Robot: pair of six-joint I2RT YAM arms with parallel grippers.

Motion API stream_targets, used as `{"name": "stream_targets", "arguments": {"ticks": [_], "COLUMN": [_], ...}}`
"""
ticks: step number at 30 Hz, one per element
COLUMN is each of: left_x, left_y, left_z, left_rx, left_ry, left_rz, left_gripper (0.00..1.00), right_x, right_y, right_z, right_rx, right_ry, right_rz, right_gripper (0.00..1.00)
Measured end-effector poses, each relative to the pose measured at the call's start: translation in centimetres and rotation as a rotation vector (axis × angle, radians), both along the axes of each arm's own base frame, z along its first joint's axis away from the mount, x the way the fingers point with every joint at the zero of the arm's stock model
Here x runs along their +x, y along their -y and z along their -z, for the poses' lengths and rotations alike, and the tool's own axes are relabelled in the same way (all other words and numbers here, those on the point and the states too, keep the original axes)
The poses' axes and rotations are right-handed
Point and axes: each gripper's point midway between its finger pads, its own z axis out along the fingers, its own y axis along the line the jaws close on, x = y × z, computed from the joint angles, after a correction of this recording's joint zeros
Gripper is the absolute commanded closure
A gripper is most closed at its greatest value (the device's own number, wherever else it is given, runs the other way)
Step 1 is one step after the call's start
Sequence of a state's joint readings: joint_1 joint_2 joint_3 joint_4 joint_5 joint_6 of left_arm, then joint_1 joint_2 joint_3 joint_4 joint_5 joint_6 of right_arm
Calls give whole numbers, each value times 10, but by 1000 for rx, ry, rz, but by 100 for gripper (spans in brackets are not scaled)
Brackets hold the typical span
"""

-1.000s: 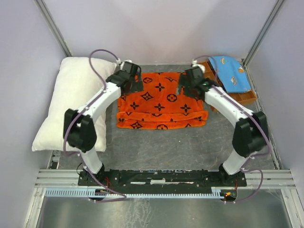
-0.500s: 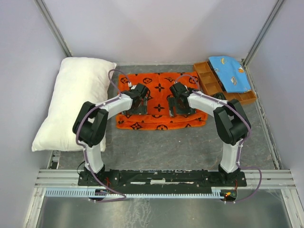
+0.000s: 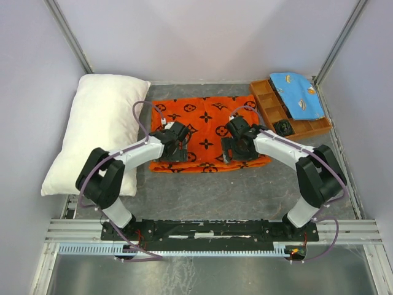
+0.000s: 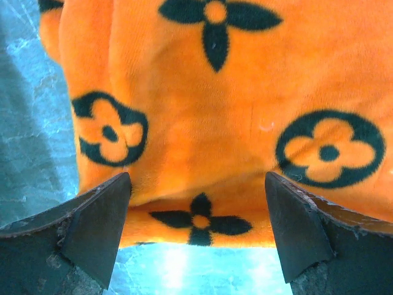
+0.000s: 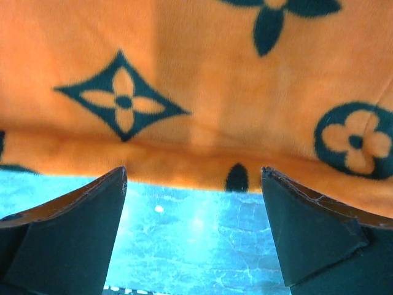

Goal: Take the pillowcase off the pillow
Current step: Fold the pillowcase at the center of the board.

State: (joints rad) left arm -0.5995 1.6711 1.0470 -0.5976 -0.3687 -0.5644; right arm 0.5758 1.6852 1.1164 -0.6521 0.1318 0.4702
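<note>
At the near edge of the gray surface (image 3: 202,190) the two arm bases stand side by side, and both arms reach forward and inward to the front edge of the pillowcase (image 3: 209,120).

The left hand (image 3: 172,150) hangs over the pillowcase's near left part with its jaws spread wide and nothing held. In the left wrist view the left hand (image 4: 196,184) has its two dark fingers (image 4: 92,227) on either side of the folded near hem of the pillowcase (image 4: 202,92), with a strip of bare surface below the hem. Whether the tips touch the fabric cannot be told.

The right hand (image 3: 236,147) is likewise wide open and empty over the near right part. In the right wrist view the right hand (image 5: 193,178) frames the pillowcase (image 5: 202,80) hem, again with surface showing between the fingers (image 5: 73,233).

The orange pillowcase with black motifs lies flat and folded in the middle of the surface, off the pillow. The white pillow (image 3: 98,129) lies at the left, running from near to far, its far right corner just beside the pillowcase's far left corner.

At the far right stands a wooden compartment tray (image 3: 264,106), with a light-blue patterned cloth (image 3: 298,95) on its far part and a small black object (image 3: 284,127) in a near compartment.
</note>
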Motion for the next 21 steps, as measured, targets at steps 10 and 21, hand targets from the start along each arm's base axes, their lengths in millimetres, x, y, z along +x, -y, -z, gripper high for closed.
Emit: {"name": "stream_targets", "arguments": {"ticks": [10, 21], "left_x": [-44, 11], "left_y": [-21, 26], "left_z": [-3, -50], "left_rx": [-27, -196], "left_ry": [-4, 109], "left_rz": [-38, 16], "left_gripper": [5, 61], "right_x": [-32, 33], "right_y": [7, -63], "right_z": [-11, -36], "right_rx": [36, 286], "right_ry": [-27, 113], "right_rz": [-23, 7], "right_gripper": [12, 81]}}
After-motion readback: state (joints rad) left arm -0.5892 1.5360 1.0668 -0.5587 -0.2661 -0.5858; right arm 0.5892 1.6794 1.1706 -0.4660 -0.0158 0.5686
